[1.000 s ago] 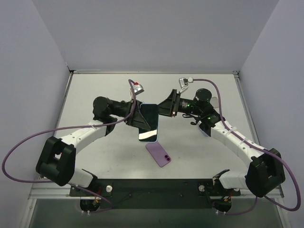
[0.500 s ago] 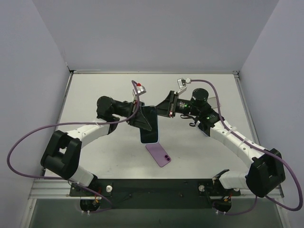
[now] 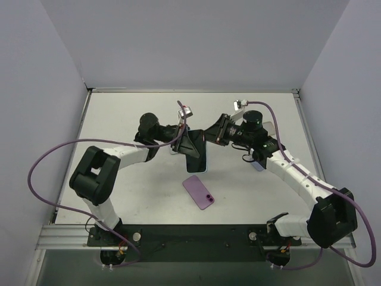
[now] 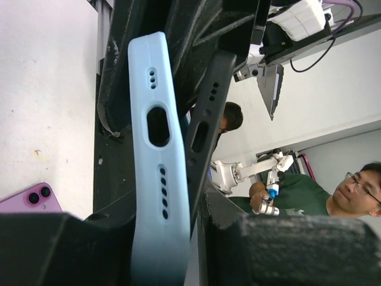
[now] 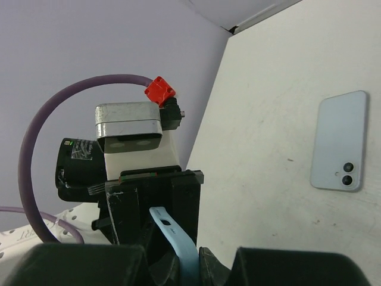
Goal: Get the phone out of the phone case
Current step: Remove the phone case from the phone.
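left gripper: jaws part closed and clamped on the light blue phone case. the case is held clear of the table, tilted, above the middle of the surface. in the left wrist view the bottom edge of the case, with its port slot and speaker holes, runs up between the fingers. the dark phone lies beside it. the two touch at the near end and stand apart at the far end, so the phone appears partly lifted out of the case.

right gripper: jaws nearly closed. it meets the case from the opposite side, just beside the left gripper. in the right wrist view a thin light blue strip of the case rim passes between the fingertips. it appears to be pinched there, but the contact point is hidden at the frame edge.

surface: a purple phone lies camera side up on the white table, near the held case. a light blue phone lies camera side up, well apart, under the right arm.

room: pale lilac walls close the table on three sides. purple cables loop from both arms. a person in glasses and a green shirt shows in the left wrist view.
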`<state>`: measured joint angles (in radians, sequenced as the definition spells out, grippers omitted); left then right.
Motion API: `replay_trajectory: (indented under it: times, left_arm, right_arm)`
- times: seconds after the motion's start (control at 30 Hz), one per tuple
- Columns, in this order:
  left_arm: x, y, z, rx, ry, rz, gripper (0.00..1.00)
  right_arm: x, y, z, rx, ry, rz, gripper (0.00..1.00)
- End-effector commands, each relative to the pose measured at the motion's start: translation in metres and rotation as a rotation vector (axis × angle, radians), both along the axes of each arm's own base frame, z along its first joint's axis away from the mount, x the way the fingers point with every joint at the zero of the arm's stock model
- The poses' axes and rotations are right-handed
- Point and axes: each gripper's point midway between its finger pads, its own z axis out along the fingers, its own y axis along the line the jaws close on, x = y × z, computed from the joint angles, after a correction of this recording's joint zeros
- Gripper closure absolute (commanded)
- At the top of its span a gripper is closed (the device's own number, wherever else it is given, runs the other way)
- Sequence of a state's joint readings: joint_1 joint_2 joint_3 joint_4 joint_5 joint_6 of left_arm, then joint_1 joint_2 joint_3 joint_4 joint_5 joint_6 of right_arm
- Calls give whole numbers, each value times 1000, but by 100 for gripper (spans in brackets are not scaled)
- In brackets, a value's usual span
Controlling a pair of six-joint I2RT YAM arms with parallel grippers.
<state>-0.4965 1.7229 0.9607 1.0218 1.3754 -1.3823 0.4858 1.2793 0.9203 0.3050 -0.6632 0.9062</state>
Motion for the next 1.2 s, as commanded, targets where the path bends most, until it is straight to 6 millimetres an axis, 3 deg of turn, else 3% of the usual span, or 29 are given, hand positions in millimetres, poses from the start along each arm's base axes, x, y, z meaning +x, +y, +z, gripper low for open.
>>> replay_trajectory:
  times: [0.0, 0.23, 0.37, 0.53, 0.63, 0.9, 0.93, 1.0, 1.03, 1.17]
  left_arm:
    - [79, -24, 27, -127, -30, 351, 85]
    - [101, -31, -28, -51, 79, 392, 68]
    - [110, -34, -46, -30, 115, 402, 58]
    - [120, -34, -61, -16, 151, 407, 27]
    - [127, -33, -67, -10, 161, 417, 18]
    - [141, -27, -100, 124, 179, 490, 16]
    - [145, -25, -106, 173, 183, 520, 16]
    - [150, -21, -115, 244, 188, 559, 16]
    - [152, -16, -126, 329, 190, 599, 16]
    - [166, -6, -125, 491, 146, 705, 16]
  right_arm:
    - [-16, -16, -63, -162, 165, -22, 100]
    - [-2, -36, -90, -192, 239, -64, 100]
    - [5, -39, -98, -202, 258, -75, 100]
    - [14, -45, -107, -216, 282, -103, 100]
    - [19, -50, -114, -236, 299, -122, 100]
    - [32, -78, -139, -458, 364, -213, 100]
    - [42, -81, -132, -489, 336, -239, 100]
    - [41, -93, -140, -579, 358, -238, 100]
    - [51, -95, -131, -603, 331, -254, 100]
    - [65, -117, -135, -781, 313, -286, 100]
